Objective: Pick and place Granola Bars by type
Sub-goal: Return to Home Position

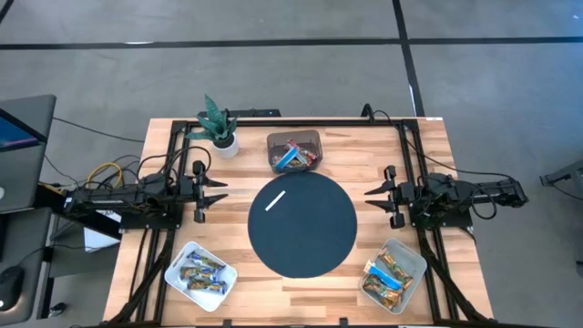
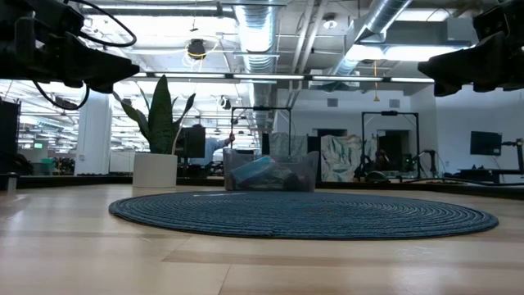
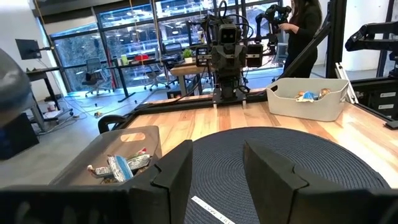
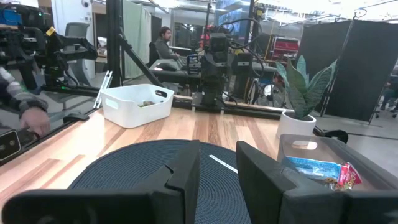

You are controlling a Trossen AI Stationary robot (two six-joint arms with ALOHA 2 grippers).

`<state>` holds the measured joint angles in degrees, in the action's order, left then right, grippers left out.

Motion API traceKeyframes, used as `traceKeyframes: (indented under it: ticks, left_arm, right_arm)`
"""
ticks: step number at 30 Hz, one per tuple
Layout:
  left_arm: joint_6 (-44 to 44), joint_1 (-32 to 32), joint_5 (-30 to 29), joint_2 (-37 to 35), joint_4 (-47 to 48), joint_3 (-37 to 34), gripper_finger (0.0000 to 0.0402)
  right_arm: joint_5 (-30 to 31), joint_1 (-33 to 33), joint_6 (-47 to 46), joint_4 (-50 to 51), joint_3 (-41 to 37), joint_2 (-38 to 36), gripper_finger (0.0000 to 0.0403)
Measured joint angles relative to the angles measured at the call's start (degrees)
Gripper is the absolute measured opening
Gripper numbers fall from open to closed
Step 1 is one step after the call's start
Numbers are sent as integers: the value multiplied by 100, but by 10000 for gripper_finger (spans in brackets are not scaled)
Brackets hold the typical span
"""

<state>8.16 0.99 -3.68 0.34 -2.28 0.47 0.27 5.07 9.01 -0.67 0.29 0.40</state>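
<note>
Granola bars lie in three containers. A clear bin (image 1: 294,151) at the far middle holds mixed bars in red, blue and other colours (image 3: 121,165). A white tray (image 1: 200,274) at the near left holds dark blue and gold-brown bars. A white tray (image 1: 393,273) at the near right holds mostly orange-brown bars and a blue-white one. A thin white stick (image 1: 276,200) lies on the round dark mat (image 1: 302,225). My left gripper (image 1: 222,192) is open and empty, above the table just left of the mat. My right gripper (image 1: 371,193) is open and empty, just right of the mat.
A potted plant (image 1: 219,123) stands at the far left, beside the bin. A black frame (image 1: 291,121) runs along the table's far edge and down both sides. People show in the room beyond the table (image 4: 163,42).
</note>
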Motion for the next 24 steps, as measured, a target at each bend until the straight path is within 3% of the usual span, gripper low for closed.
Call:
traceKeyframes:
  ticks: [24]
  left_arm:
    - [-34,0,2,-2,2,0,137]
  right_arm:
    - [-2,-1,1,0,-2,0,98]
